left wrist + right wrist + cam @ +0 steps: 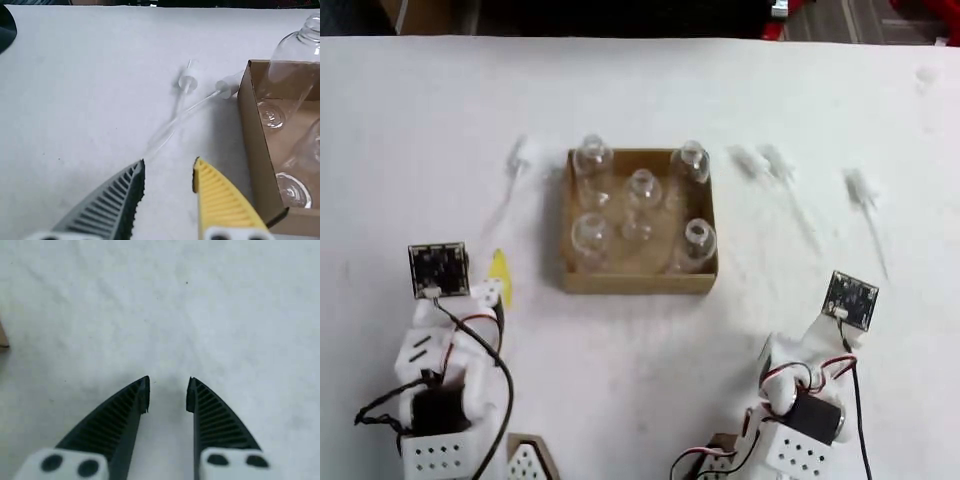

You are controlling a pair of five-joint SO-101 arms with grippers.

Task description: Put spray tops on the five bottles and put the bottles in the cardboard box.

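White table [640,90]: left tool [168,167], right tool [167,385] gape; spray tops [189,79] apparently flank the cardboard box [640,283].

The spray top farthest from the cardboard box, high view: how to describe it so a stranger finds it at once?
Find the cardboard box with clear bottles in the middle of the white table. Right of it in the high view lie three spray tops. The rightmost spray top lies alone, apart from the close pair beside the box, its thin tube pointing toward the arms.
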